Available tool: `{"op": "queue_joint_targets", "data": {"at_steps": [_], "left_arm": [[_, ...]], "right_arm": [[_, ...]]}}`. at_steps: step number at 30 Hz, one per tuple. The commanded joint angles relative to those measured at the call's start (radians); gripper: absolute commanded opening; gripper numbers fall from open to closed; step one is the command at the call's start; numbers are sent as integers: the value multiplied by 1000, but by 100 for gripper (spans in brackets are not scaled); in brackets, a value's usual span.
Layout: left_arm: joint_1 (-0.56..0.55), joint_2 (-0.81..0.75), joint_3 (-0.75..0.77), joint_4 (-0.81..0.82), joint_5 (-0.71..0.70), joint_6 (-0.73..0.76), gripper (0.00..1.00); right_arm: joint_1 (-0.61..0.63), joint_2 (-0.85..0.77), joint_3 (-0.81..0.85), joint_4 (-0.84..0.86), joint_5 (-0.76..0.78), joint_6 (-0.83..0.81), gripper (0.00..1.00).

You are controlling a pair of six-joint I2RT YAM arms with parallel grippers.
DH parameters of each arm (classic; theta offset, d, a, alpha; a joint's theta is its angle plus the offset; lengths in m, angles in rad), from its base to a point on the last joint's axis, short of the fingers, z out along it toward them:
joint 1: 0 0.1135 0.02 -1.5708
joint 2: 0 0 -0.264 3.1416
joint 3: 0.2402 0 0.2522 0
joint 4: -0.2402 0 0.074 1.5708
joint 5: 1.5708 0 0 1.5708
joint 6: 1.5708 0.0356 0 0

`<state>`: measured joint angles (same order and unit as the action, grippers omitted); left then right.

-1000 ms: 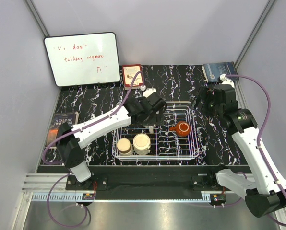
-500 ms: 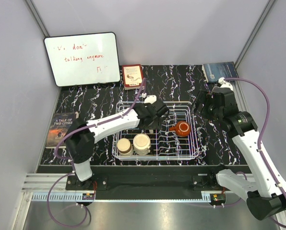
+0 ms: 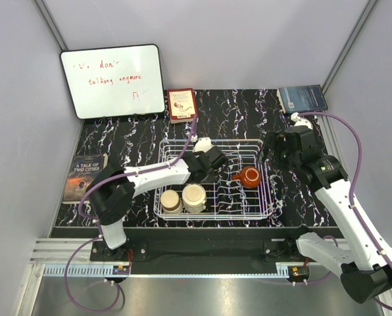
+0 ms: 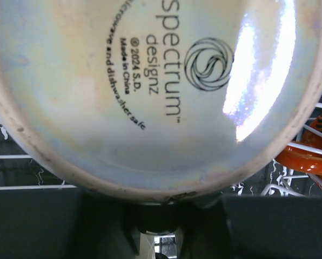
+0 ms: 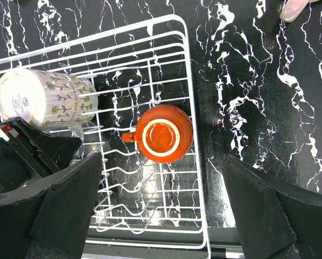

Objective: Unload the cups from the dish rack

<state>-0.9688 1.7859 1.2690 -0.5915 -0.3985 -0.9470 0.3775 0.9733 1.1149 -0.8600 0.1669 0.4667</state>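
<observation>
The white wire dish rack [image 3: 265, 197] stands mid-table. Two cream cups [image 3: 171, 199] [image 3: 195, 196] sit at its front left, and a squat reddish-brown cup [image 3: 250, 176] with a handle is upside down at its right. A cream flowered cup [image 5: 45, 100] lies on its side in the rack; its printed base [image 4: 150, 81] fills the left wrist view. My left gripper [image 3: 208, 172] is down in the rack against this cup, jaws drawn in on its handle [image 4: 156, 237]. Above the rack's right side, my right gripper [image 5: 169, 216] hangs wide open, just to the right of the reddish-brown cup [image 5: 165, 134].
A whiteboard [image 3: 112, 80] leans at the back left and a small red card [image 3: 181, 104] stands behind the rack. Books lie at the left edge [image 3: 85, 176] and the back right corner [image 3: 301, 99]. Something pinkish [image 5: 296, 8] shows on the table beyond the rack.
My left gripper has dropped lower into the rack onto the lying cup and its jaws have closed in. The right arm has shifted slightly and stays open.
</observation>
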Motion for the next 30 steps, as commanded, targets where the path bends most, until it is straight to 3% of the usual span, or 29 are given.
{"op": "queue_joint_targets", "data": {"at_steps": [1,4,13,24,29,30], "left_arm": [[1,-49,-34,73,-40,-27,8],[-7,-60,-46,75,-66,-19,0],[-33,-120,-46,85,-134,89,0],[-38,-315,24,94,-140,255,0],[-10,-375,75,91,-45,274,0],[2,-385,69,102,49,271,0]], "right_arm": [[20,-19,-6,10,22,-22,100],[23,-19,-10,12,20,-20,100],[24,-31,-18,13,23,-23,100],[23,-30,-10,24,34,-2,100],[24,-25,-3,39,26,13,100],[24,-27,-1,42,17,15,100]]}}
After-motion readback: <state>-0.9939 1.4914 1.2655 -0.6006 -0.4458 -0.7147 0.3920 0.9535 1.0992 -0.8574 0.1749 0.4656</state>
